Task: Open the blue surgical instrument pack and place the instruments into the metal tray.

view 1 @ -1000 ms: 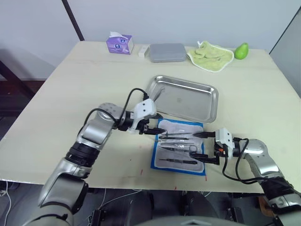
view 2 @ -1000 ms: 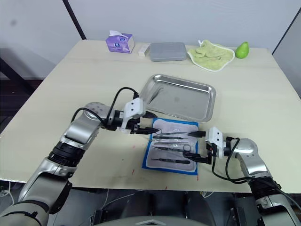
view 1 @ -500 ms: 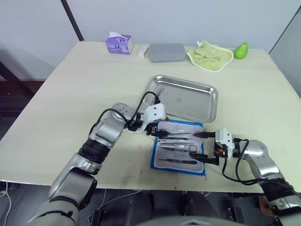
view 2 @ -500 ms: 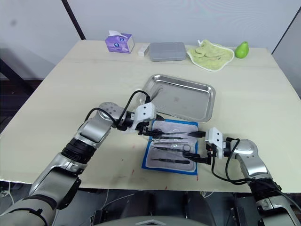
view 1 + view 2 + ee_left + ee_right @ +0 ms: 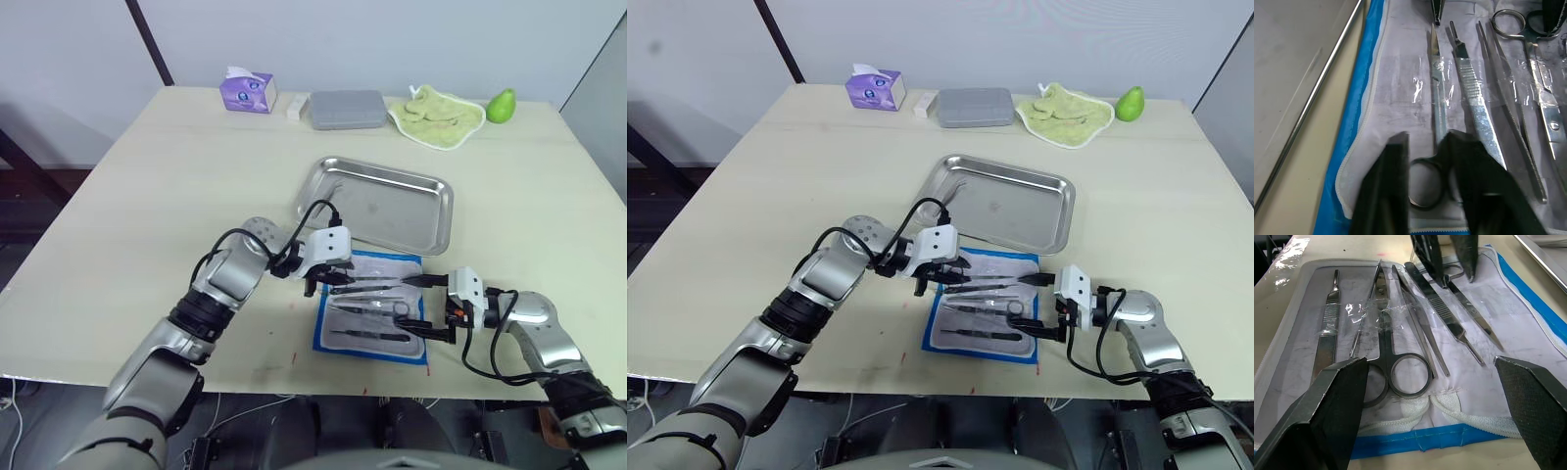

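The blue surgical instrument pack (image 5: 321, 331) lies open on the table in front of the metal tray (image 5: 397, 211), its pale lining up. Several steel instruments (image 5: 370, 309) lie in a row on the lining: scissors (image 5: 1436, 103), scalpel handles, tweezers and a second pair of scissors (image 5: 1382, 333). My left gripper (image 5: 331, 282) is closing at the pack's left end, its fingers (image 5: 1386, 191) either side of the scissors' ring handle. My right gripper (image 5: 419, 305) is wide open at the pack's right edge, holding nothing. One slim tool seems to lie in the tray's left corner (image 5: 328, 189).
Along the table's far edge stand a purple tissue box (image 5: 247, 91), a grey rectangular box (image 5: 348, 108), a crumpled green towel (image 5: 438, 116) and a green fruit (image 5: 503, 104). The table's near edge runs just below the pack.
My left gripper has moved right, from beside the pack's left edge onto the lining over the scissors' handle. The right gripper has stayed where it was.
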